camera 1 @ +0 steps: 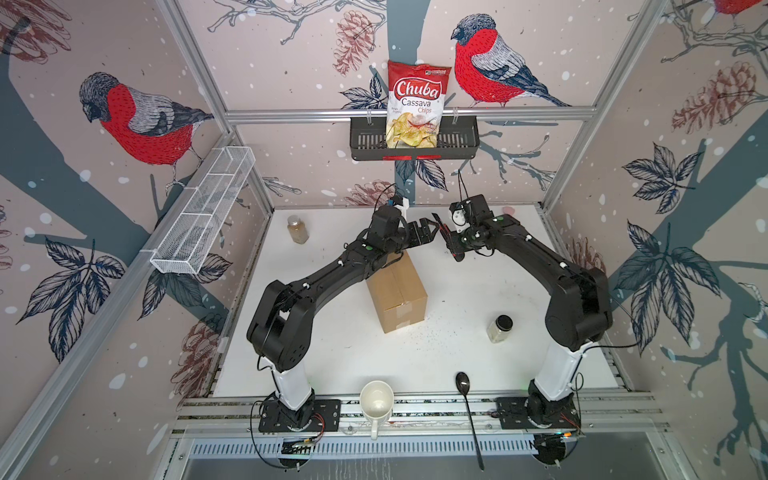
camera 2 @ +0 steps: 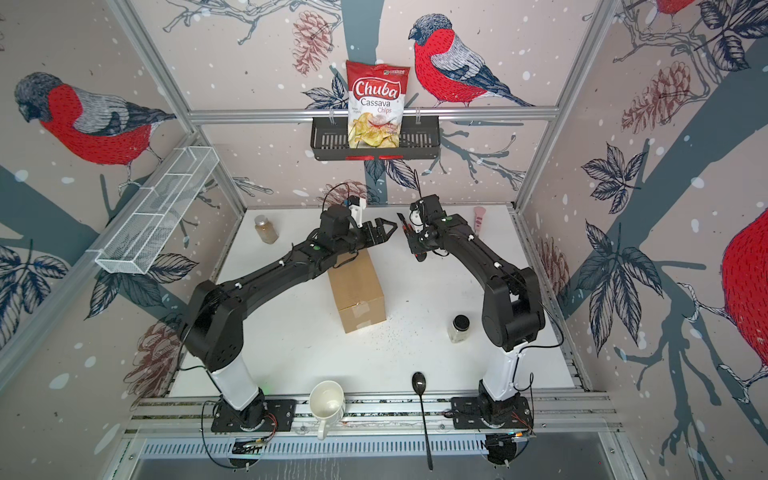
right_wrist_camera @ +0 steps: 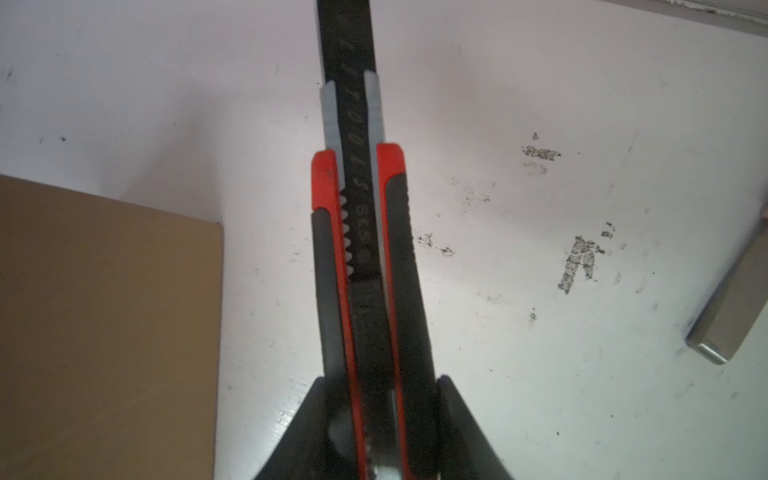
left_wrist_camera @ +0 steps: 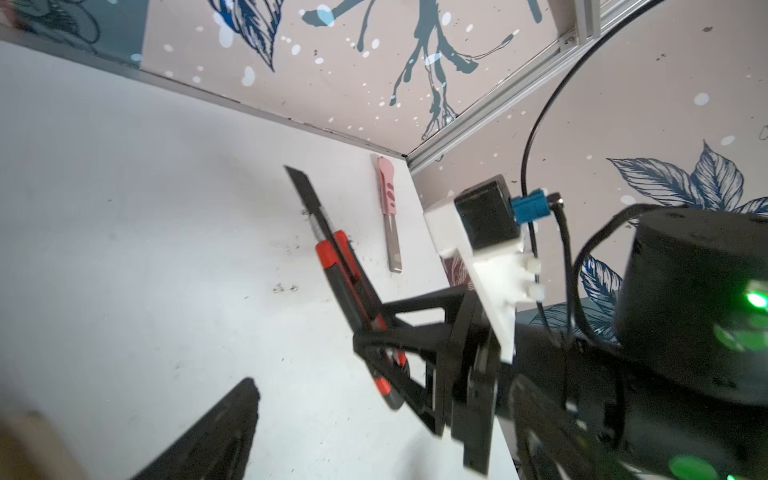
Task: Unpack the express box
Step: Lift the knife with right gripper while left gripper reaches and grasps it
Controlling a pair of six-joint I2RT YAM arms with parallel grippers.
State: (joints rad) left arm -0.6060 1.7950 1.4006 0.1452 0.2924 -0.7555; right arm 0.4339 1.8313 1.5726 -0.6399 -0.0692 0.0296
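The express box (camera 1: 397, 293) lies shut near the middle of the bench (camera 1: 457, 291), a little toward its left edge, long side running from far to near, with clear tape on its near end face. The left forearm passes over its far end. The left gripper (camera 1: 432, 230) hangs above the bench beyond the box, its fingers spread wide and holding nothing. Facing it and close by, the right gripper (right_wrist_camera: 380, 399) has its fingers pressed against the handle of a red and black utility knife (right_wrist_camera: 365, 249), whose dark blade is pushed out and points away from the wrist. A pair of pink-tipped tongs (left_wrist_camera: 388, 195) lies in the far right corner of the bench. A jar of brown contents (camera 1: 298, 229) stands near the far left corner, and a black-lidded jar (camera 1: 500, 328) stands toward the right edge. At the near edge are a white mug (camera 1: 376, 401) and a black spoon (camera 1: 465, 399). A bag of chips (camera 1: 417, 104) stands in the black basket (camera 1: 365, 141) on the back wall.
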